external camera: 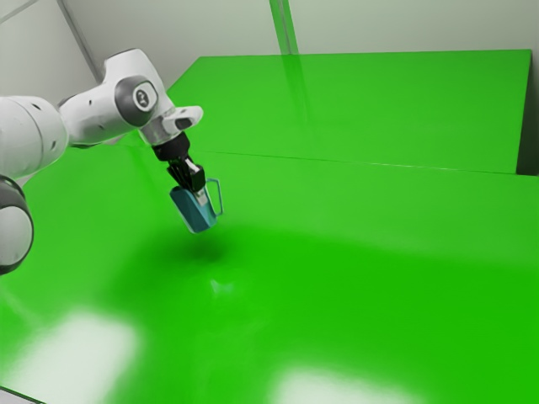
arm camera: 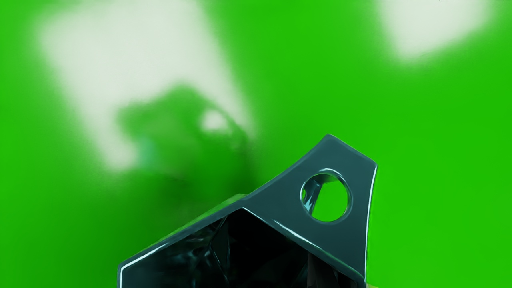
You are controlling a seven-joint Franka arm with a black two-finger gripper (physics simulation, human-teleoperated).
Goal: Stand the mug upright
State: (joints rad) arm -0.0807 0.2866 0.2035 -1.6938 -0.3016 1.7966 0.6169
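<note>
Blue mug (external camera: 195,215) hangs tilted above the green tabletop (external camera: 354,286); pincer (external camera: 200,194) gripping it by the wall.

The mug (external camera: 193,212) was teal-blue, darker slate in the wrist view. The gripper (external camera: 200,194) was black, the arm (external camera: 93,116) white and grey. Whitish patches marked the green table (external camera: 379,311) near; the far wall (external camera: 404,23) was pale grey.

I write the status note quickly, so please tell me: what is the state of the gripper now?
Gripper: closed on the mug, holding it tilted above the table.
</note>
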